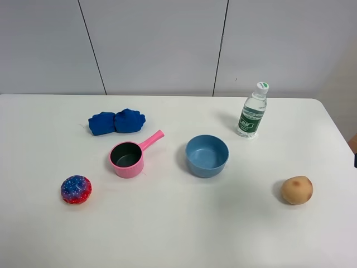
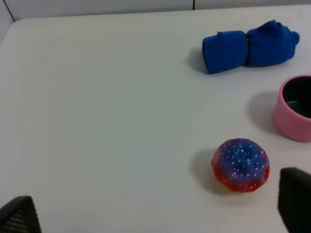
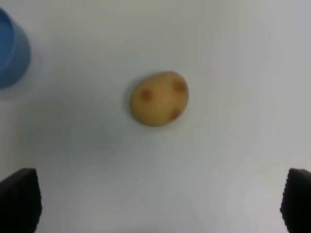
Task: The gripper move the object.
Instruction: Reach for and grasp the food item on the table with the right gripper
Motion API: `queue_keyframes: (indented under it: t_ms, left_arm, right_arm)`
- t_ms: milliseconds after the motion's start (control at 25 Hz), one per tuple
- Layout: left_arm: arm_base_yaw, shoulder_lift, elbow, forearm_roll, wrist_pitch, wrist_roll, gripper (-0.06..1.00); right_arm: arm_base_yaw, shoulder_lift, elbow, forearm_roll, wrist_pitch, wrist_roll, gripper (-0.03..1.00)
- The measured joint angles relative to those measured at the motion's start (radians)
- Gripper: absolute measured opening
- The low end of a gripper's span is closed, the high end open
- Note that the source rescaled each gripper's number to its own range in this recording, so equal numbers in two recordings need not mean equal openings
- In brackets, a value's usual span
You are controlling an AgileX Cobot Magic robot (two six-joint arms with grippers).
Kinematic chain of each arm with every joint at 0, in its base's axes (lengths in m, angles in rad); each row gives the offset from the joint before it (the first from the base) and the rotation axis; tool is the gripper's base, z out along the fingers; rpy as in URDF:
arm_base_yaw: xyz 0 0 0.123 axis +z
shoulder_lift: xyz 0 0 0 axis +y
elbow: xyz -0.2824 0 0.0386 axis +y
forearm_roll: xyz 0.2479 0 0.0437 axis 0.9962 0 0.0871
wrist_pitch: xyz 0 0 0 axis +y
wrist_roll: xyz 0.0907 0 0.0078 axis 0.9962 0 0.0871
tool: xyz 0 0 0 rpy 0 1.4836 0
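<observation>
On the table (image 1: 178, 229), the object (image 1: 297, 190); right pincer (image 3: 158, 201) seemingly spread above.

— The object (image 1: 297, 190): what is it like?
— A tan-orange ball, smooth and matte, slightly egg-shaped. The right wrist view shows three reddish blush spots. It sits alone on the white table (image 1: 223, 234), toward the right side.
— And the right gripper (image 3: 158, 201)?
— Its two black fingertips (image 3: 19, 201) stand wide apart and hold nothing. The ball lies ahead of the gap between them, untouched.
</observation>
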State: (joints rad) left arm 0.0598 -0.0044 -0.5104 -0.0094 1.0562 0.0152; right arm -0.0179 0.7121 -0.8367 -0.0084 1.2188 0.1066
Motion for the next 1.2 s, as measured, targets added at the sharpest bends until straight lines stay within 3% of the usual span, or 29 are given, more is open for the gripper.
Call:
queue_keyframes:
  t_ms: [320, 720, 1200]
  left_arm:
    - [0.0, 0.0, 0.0, 0.0, 0.0, 0.0, 1.0]
    - [0.0, 0.0, 0.0, 0.0, 0.0, 0.0, 1.0]
    - [0.0, 0.0, 0.0, 0.0, 0.0, 0.0, 1.0]
  right_arm:
    - [0.0, 0.16, 0.0, -0.091, 0.0, 0.078, 1.0]
    - [0.0, 0.33, -0.001, -0.094, -0.007, 0.103, 1.0]
    - [0.0, 0.571, -0.001, -0.094, -0.178, 0.104, 1.0]
